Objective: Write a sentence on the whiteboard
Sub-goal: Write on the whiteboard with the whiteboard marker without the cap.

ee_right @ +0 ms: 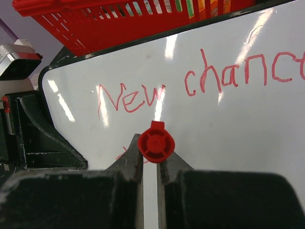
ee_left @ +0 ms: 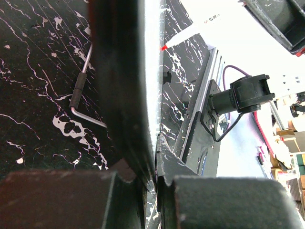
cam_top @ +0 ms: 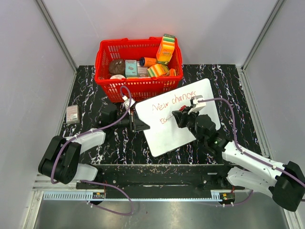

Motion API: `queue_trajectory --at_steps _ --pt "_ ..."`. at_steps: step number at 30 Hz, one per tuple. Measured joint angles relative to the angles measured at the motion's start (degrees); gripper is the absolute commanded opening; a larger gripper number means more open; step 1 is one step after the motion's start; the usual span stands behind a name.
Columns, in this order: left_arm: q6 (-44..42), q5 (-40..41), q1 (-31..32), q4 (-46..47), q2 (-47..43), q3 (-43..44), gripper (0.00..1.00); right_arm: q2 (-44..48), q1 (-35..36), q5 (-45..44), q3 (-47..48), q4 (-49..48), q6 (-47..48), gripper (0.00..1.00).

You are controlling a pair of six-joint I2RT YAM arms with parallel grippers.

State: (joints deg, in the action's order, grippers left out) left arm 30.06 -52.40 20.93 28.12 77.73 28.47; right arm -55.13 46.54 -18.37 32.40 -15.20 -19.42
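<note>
Whiteboard (cam_top: 176, 136) is set on table (cam_top: 95, 95), 6 o'clock of red basket (cam_top: 143, 88). Its 9 o'clock edge is pinched by L claw (cam_top: 137, 123); red marker (ee_right: 156, 142) is gripped by R claw (cam_top: 178, 115), line 2 of sentence (cam_top: 170, 101) begun. Risk: board skidded by pen pressure, strokes smeared.

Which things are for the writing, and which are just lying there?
For the writing: whiteboard, red sentence, red marker in the right gripper, left gripper holding the board.
Just lying about: red basket, small grey packet.

One whiteboard (cam_top: 167, 137), one basket (cam_top: 138, 87), one marker (ee_right: 156, 142).
</note>
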Motion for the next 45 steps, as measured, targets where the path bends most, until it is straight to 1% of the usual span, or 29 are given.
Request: queue_trajectory --at_steps 6,19,27,32,34,36,41,45 --pt "0.0 -0.02 0.0 0.04 0.0 0.0 0.0 -1.16 0.0 -0.07 1.14 -1.4 0.57 0.0" --pt "-0.02 -0.09 0.02 0.17 0.0 0.0 0.0 -1.51 0.0 1.75 1.99 -1.03 0.52 0.0" --pt "-0.02 -0.09 0.07 0.28 0.0 0.0 0.0 5.53 0.0 1.42 1.33 -0.22 0.59 0.0" --pt "-0.02 -0.09 0.07 0.28 0.0 0.0 0.0 5.73 -0.26 1.44 1.36 0.61 1.66 0.0" --pt "-0.02 -0.09 0.07 0.28 0.0 0.0 0.0 5.77 -1.51 2.25 1.38 1.25 1.66 0.0" --pt "-0.02 -0.09 0.07 0.28 0.0 0.0 0.0 5.79 -4.46 4.48 1.38 1.75 1.27 0.0" --pt "-0.02 -0.09 0.07 0.28 0.0 0.0 0.0 7.72 -14.47 10.08 1.14 3.17 -1.16 0.0" --pt "-0.02 -0.09 0.07 0.28 0.0 0.0 0.0 10.51 -15.43 12.28 0.39 3.91 -1.73 0.0"
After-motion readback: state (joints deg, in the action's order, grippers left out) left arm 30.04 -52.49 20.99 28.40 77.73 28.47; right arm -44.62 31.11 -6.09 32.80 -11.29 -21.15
